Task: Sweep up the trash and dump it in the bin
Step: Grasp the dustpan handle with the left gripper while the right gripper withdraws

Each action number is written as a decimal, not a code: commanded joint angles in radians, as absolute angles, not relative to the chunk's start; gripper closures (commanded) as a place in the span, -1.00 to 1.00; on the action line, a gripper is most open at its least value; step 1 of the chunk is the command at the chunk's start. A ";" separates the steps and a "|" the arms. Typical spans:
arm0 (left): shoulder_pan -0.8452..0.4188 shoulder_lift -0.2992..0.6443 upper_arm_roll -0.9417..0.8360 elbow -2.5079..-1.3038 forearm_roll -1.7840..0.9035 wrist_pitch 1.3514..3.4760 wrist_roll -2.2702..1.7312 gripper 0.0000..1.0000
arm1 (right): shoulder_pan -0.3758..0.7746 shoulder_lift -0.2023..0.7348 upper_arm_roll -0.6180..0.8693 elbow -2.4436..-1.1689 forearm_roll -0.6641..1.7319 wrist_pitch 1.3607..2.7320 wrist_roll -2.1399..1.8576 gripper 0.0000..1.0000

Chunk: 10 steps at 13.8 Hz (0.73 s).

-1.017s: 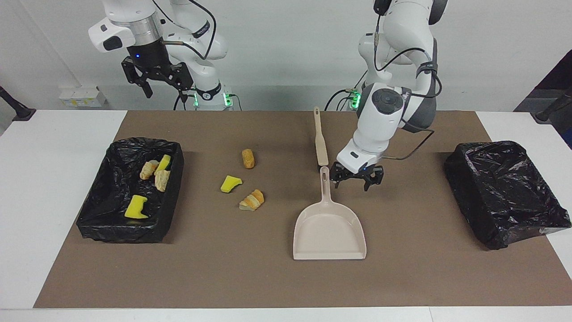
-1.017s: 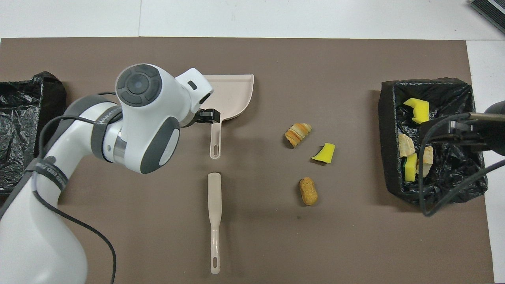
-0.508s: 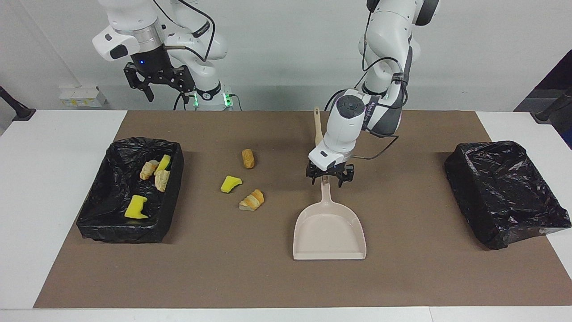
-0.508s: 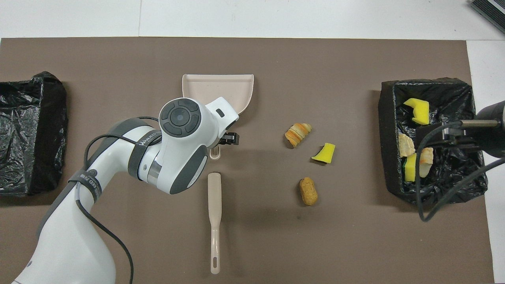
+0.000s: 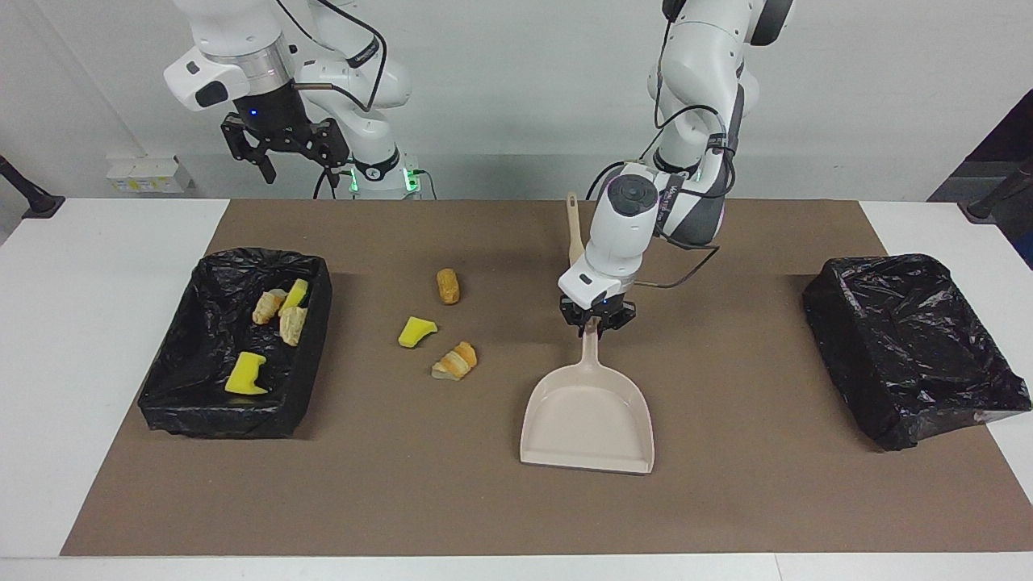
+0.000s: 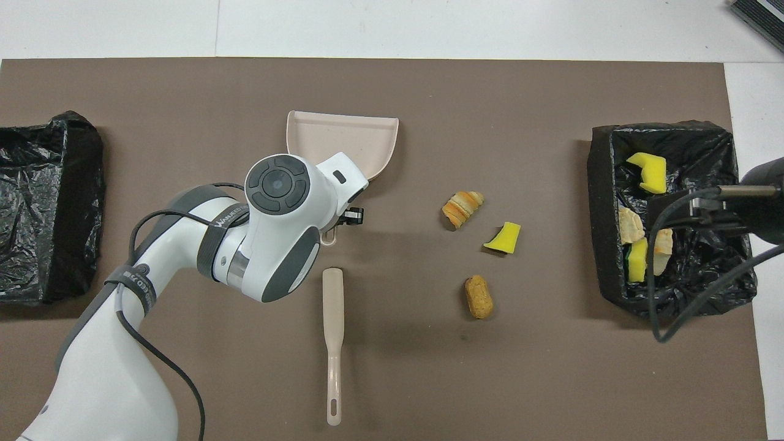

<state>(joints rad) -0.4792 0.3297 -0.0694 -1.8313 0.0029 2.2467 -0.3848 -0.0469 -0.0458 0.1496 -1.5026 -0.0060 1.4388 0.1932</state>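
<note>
While my left gripper (image 5: 598, 321) clamps the dustpan (image 5: 587, 420) handle, three trash scraps (image 5: 454, 361) lie on the mat toward the right arm's end, four more in the bin (image 5: 173, 387); my right gripper (image 5: 284, 149) waits raised, fingers apart

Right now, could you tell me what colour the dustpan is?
The dustpan is pale beige-pink; the facing view shows it best.
</note>
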 commanded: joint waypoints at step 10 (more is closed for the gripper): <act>-0.227 0.347 -0.052 -1.697 0.071 2.177 -0.022 1.00 | 0.046 -0.113 0.172 -1.649 0.021 1.482 0.262 -1.00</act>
<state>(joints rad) -0.2758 0.3316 -0.0440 -1.7440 0.0518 2.2282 -0.0828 -0.0113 -0.0510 0.1658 -1.5565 -0.0008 1.4422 0.2054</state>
